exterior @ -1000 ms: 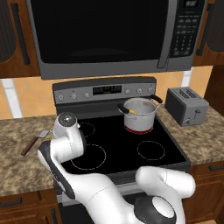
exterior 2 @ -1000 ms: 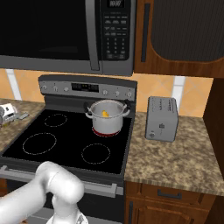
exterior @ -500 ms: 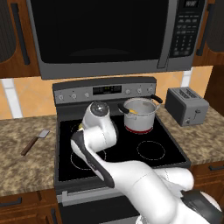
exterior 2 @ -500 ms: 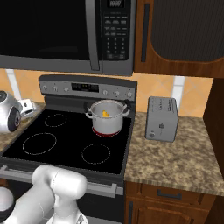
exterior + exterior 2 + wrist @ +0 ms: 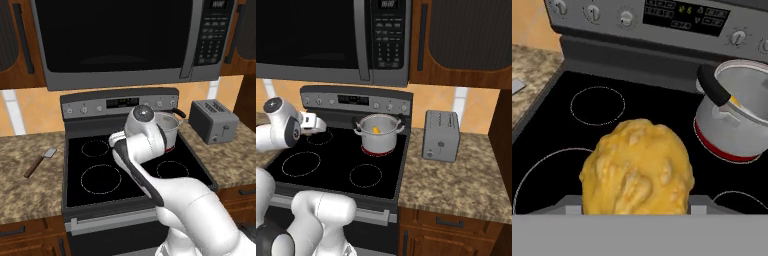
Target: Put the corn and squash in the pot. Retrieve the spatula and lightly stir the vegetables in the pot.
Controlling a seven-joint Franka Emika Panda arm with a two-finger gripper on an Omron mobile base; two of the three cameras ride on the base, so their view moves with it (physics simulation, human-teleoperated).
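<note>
On the table at 9 o'clock of the stove (image 5: 100, 197) lies the spatula (image 5: 40, 161), blade toward the cooktop. Over the black cooktop the gripper (image 5: 637, 207) has its jaws grasping the squash (image 5: 638, 170), lifted clear of the burners. At 2 o'clock from it stands the pot (image 5: 378, 134), the corn (image 5: 376, 130) inside; a toaster (image 5: 441, 135) sits farther right.
</note>
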